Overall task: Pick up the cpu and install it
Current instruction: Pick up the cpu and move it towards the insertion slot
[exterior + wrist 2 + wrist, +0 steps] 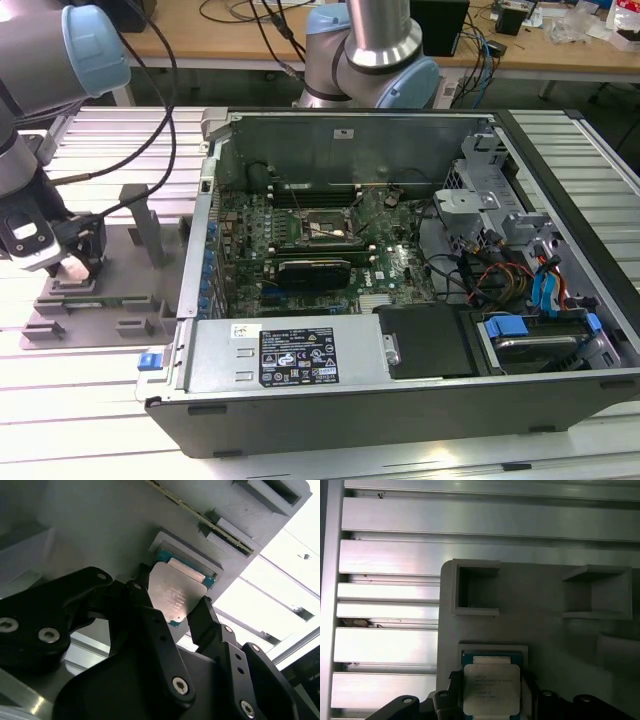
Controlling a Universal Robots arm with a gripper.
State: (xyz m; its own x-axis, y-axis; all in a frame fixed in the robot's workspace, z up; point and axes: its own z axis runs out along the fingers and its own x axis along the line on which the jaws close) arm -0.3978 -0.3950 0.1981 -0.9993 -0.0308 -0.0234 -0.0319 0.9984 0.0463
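Down at the grey plastic fixture tray (pixel 545 630), my black pincer (pixel 172 607) grips two opposite edges of the small square silver-topped cpu (pixel 172 592) at its recess, so I judge the pick barely begun and installing in the open grey computer case (pixel 400 385) undone.

The cpu (pixel 172 597) has a pale metal top plate with a soft satin sheen, edged by teal-green board. The claw (pixel 172 606) is matt black, its links set with bright metal screw heads. The fixture tray (pixel 545 630) is dull grey plastic, faintly grainy. The tabletop (pixel 390 645) is bare ribbed aluminium, gleaming in stripes. At the exterior view's right, the computer case (pixel 400 400) is dark matt sheet metal outside and unpainted grey steel inside. The arm (pixel 40 50) is smooth grey metal with pale blue plastic caps.
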